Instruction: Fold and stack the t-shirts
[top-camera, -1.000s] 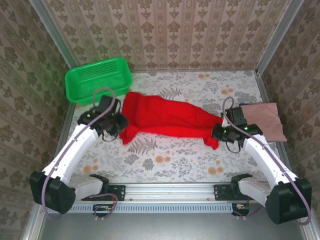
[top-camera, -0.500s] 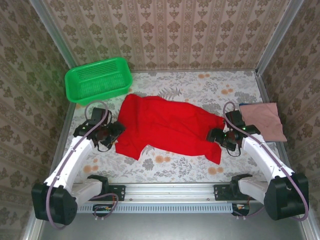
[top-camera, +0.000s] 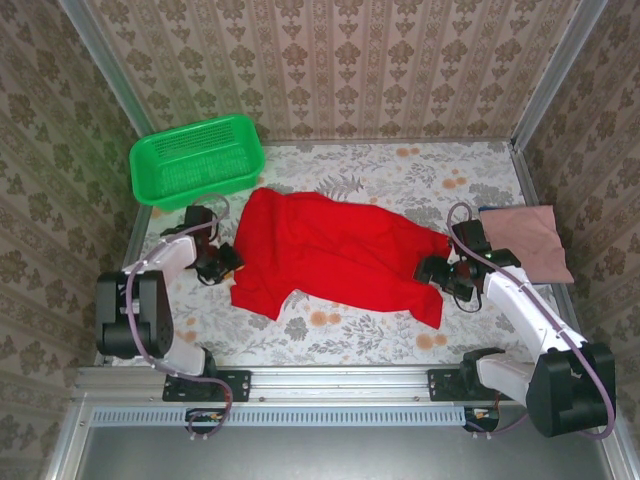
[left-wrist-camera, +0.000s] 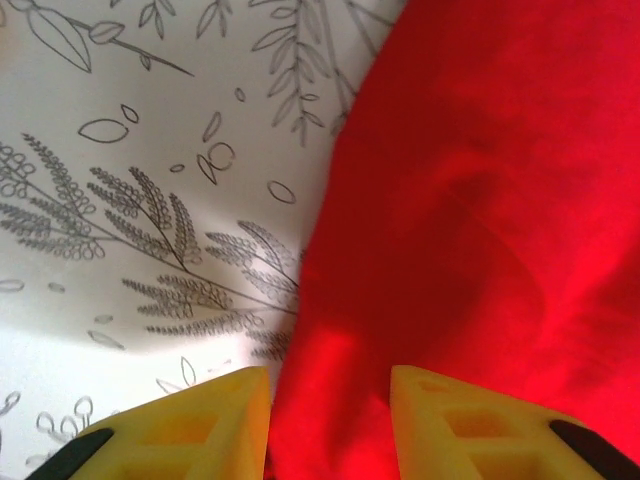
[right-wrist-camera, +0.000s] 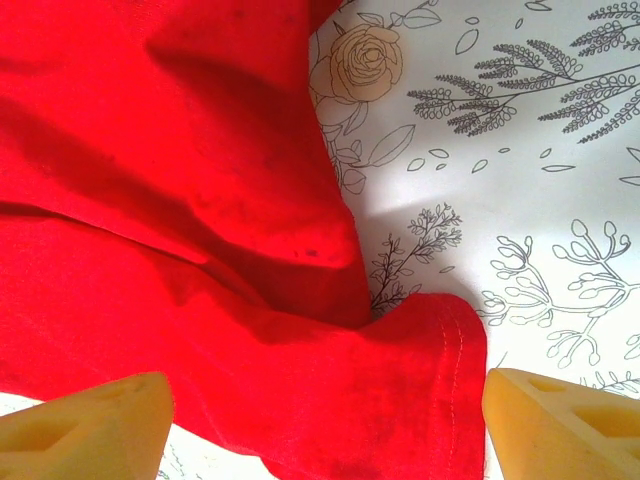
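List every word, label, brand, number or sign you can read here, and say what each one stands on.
None: there is no readable text in these pictures.
The red t-shirt shows plain cloth, the pink cloth and the green basket bear no visible label, and the tablecloth has flower and leaf drawings but no letters.

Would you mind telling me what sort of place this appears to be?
Probably a robot test cell, not a home: wallpapered panels in metal frames box in a floral table, and a rail at its near edge carries two arms, with a red t-shirt laid out.
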